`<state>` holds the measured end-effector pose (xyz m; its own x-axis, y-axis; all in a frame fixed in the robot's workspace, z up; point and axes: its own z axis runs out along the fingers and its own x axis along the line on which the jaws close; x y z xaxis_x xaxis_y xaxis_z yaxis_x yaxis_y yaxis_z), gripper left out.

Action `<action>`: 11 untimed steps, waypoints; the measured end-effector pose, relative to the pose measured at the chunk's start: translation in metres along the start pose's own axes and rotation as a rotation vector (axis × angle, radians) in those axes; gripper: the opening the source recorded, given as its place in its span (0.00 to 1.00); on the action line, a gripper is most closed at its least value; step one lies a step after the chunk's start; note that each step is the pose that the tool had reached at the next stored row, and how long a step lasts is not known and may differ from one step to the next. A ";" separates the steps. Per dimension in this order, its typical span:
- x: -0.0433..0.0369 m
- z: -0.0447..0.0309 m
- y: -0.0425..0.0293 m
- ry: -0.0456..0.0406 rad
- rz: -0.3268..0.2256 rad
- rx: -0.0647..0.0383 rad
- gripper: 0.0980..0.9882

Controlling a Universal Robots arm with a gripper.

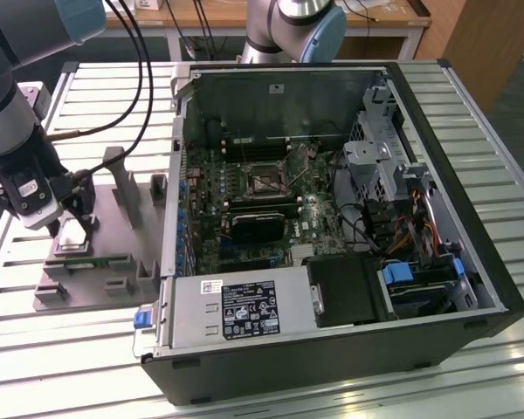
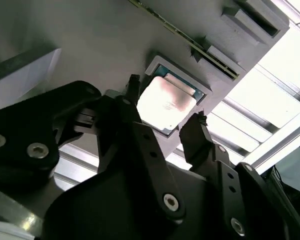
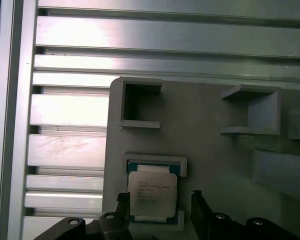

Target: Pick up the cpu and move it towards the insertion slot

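At the exterior view's left, I hang over the grey fixture plate [image 1: 115, 229] on the slatted table [image 1: 35, 349]. My gripper [image 1: 77, 223] has its jaws spread, one finger on either side of the cpu [image 1: 72, 237]. The cpu lies flat in its pale square nest on that plate, ungrasped in both wrist views. Well apart to the right, the insertion slot [image 1: 264, 182] sits on the motherboard [image 1: 211, 188] inside the open computer case [image 1: 349, 353].
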<state>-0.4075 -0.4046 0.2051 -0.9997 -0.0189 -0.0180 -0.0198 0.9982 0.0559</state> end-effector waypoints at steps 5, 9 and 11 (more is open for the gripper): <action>0.0000 0.0001 0.0000 0.0000 0.000 0.000 0.68; 0.0018 0.0031 -0.0001 -0.0003 0.000 0.000 0.68; 0.0027 0.0065 -0.0002 -0.0002 0.000 0.000 0.68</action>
<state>-0.4100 -0.4044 0.1986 -0.9997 -0.0188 -0.0183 -0.0198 0.9982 0.0560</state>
